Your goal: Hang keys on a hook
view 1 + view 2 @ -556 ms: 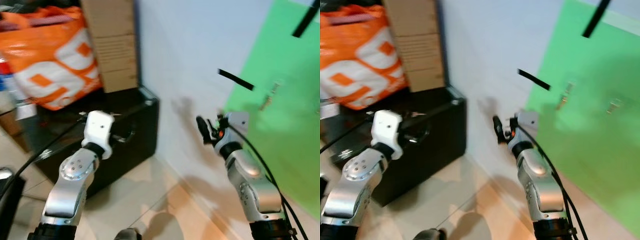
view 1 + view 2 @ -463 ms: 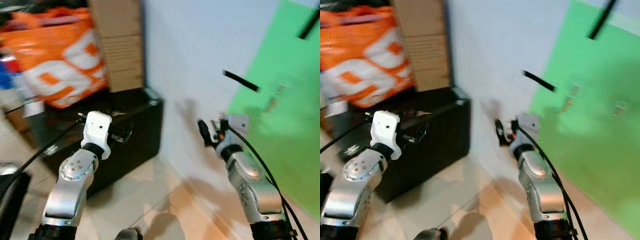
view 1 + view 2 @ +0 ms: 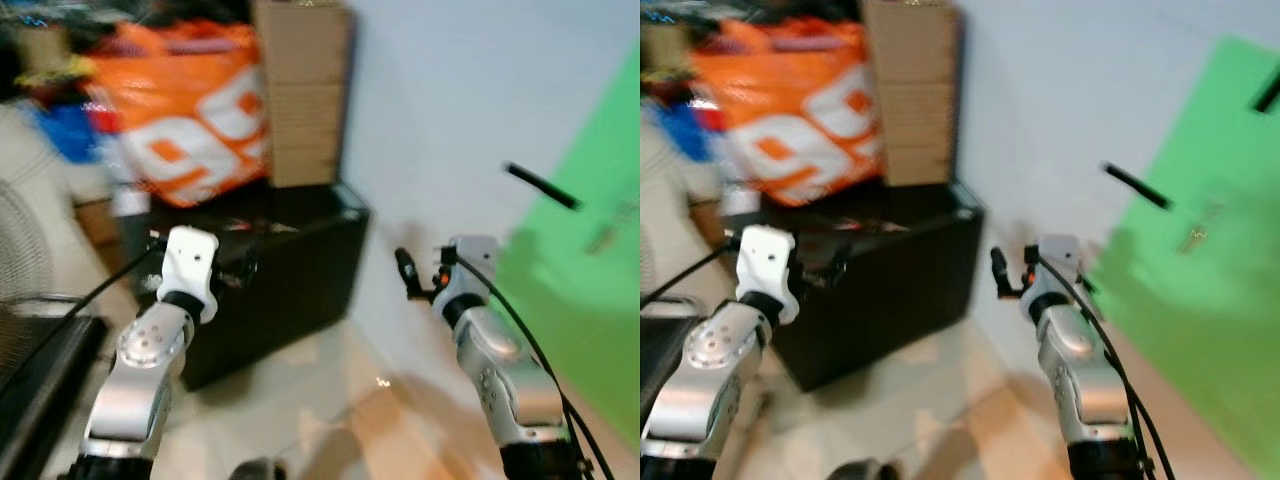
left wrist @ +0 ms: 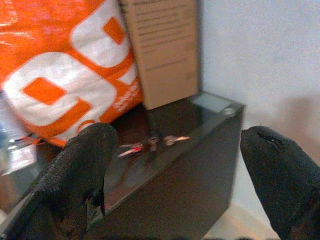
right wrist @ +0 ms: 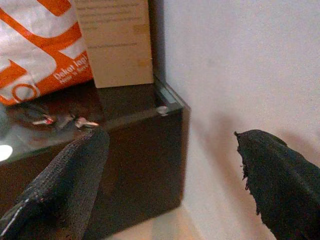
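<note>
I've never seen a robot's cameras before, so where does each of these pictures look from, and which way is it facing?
Left eye view: on the head, looking forward and down at the black cabinet, orange bag and green sheet; both silver arms show.
Right eye view: the head's other eye, same scene.
Left wrist view: on the left arm's wrist, looking between the left gripper's spread black fingers at the keys on the cabinet top.
Right wrist view: on the right wrist, looking between the right gripper's spread fingers.
Both wrist views share the keys, cabinet, cardboard box and bag.
</note>
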Controlling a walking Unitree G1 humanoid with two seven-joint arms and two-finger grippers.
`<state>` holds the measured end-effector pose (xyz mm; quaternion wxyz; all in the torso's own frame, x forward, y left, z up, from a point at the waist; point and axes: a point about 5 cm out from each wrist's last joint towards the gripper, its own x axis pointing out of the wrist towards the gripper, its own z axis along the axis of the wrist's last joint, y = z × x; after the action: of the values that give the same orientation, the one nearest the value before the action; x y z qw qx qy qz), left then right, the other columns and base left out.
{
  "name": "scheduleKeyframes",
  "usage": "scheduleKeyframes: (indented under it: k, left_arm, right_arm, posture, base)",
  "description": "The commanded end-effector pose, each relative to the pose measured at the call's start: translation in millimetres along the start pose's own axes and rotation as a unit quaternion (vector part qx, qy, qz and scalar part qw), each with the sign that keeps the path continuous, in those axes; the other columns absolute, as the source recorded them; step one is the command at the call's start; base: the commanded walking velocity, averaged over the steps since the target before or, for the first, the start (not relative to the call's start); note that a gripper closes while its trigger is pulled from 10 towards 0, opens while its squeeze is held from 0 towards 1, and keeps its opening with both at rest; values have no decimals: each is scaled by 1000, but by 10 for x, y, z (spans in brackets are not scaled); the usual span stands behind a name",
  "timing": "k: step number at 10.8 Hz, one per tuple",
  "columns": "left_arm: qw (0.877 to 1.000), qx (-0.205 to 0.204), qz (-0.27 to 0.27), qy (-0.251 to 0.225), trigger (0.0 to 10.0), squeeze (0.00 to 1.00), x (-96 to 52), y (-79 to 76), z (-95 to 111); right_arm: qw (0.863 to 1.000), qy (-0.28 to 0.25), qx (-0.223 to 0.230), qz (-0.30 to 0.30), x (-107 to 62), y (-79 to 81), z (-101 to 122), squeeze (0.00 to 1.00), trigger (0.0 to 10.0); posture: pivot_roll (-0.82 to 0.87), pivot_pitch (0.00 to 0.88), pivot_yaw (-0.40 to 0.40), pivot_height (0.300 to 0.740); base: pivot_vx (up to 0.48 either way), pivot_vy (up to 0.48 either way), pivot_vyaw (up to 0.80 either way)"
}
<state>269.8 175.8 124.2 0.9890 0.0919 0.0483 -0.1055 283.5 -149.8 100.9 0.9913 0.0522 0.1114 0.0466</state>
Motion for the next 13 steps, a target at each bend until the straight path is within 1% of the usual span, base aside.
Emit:
scheduleKeyframes:
  k: [1,3,6,7,8,10,12,13]
  left_arm:
    - [1000,6,4,-7,10000,0,18,3,52]
    - [1000,8,4,-2,10000,0,19,-15,37]
    - [1000,8,8,1,10000,0,17,2,22]
    - [1000,8,7,0,10000,0,18,-4,43]
    - [1000,8,7,-1,10000,0,11,5,50]
    - [1000,18,5,6,10000,0,12,13,19]
    - [1000,17,-2,1,10000,0,13,-12,56]
    - [1000,16,1,4,10000,0,12,-1,36]
  right_arm:
    - [1000,-3,-5,-19,-2,-70,12,1000,10000]
    - [1000,0,-4,-31,6,-79,22,1000,10000]
    - [999,0,-17,-29,26,-50,8,1000,10000]
    - [999,-2,-11,-35,30,-64,18,1000,10000]
    - [999,-1,-14,-37,41,-67,15,1000,10000]
    - [999,-1,-17,-38,52,-62,14,1000,10000]
    - [999,-4,-15,-28,55,-53,37,1000,10000]
    - [1000,-4,-22,-18,59,-30,30,1000,10000]
  posture:
    - [-28,0,-14,740]
    - [-19,0,-19,740]
    - [-18,0,-16,740]
    - [-12,0,-20,740]
    - [-7,0,-25,740]
    - [-7,0,-21,740]
    - [-5,0,-23,740]
    - [-8,0,-20,740]
  base:
    - [304,0,0]
    - [308,0,0]
    - [316,0,0]
    - [311,0,0]
    - [334,0,0]
    - [343,0,0]
    - [347,0,0]
    - [337,0,0]
